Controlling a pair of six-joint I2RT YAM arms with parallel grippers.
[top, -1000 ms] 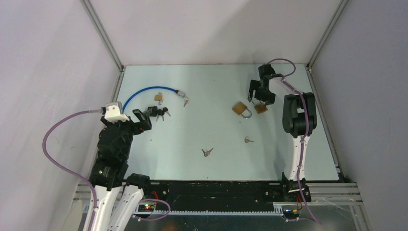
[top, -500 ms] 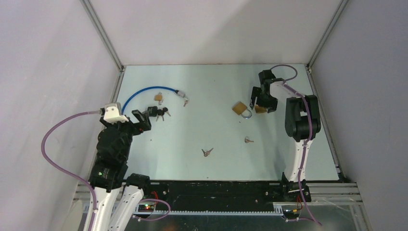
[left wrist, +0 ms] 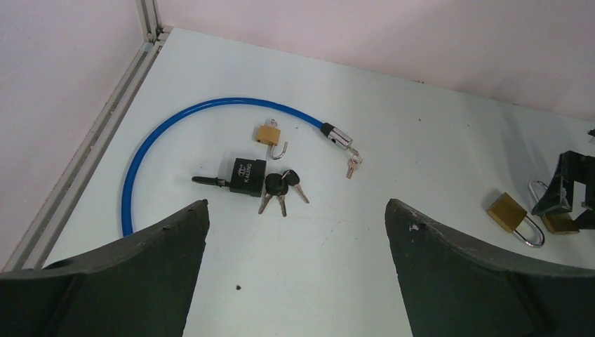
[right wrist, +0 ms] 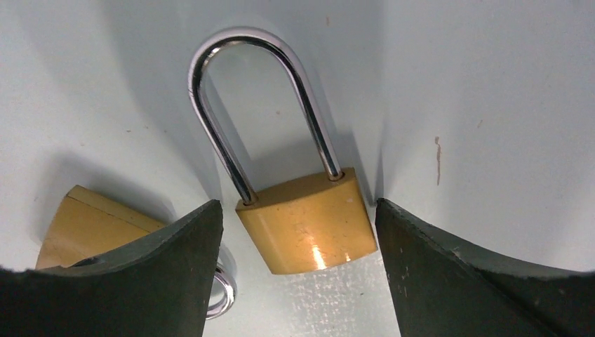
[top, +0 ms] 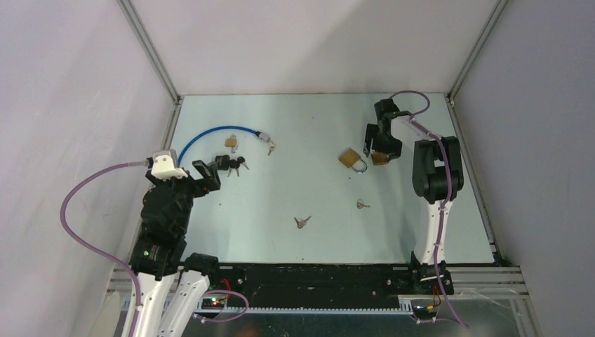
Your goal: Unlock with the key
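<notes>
A brass padlock (right wrist: pixel 305 221) with a long steel shackle (right wrist: pixel 259 105) lies flat on the table. My right gripper (right wrist: pixel 298 203) is open and low over it, one finger on each side of its body. From above, the right gripper (top: pixel 379 140) is at the far right with this padlock (top: pixel 381 159) under it. A second brass padlock (top: pixel 349 157) lies just to the left, partly behind my finger (right wrist: pixel 91 228). Two loose keys (top: pixel 302 222) (top: pixel 362 204) lie mid-table. My left gripper (left wrist: pixel 296 203) is open and empty, short of a black padlock (left wrist: pixel 248 175) with a key bunch (left wrist: pixel 281 186).
A blue cable lock (left wrist: pixel 161 123) curves at the far left, its metal end (left wrist: pixel 340 137) with a small key. A small brass padlock (left wrist: pixel 269 133) with an open shackle lies inside the curve. Walls and aluminium frame rails (top: pixel 151 53) enclose the table.
My right gripper shifted slightly toward the near side, then partly back, staying over the brass padlock. The left arm, the other padlocks and keys have not moved.
</notes>
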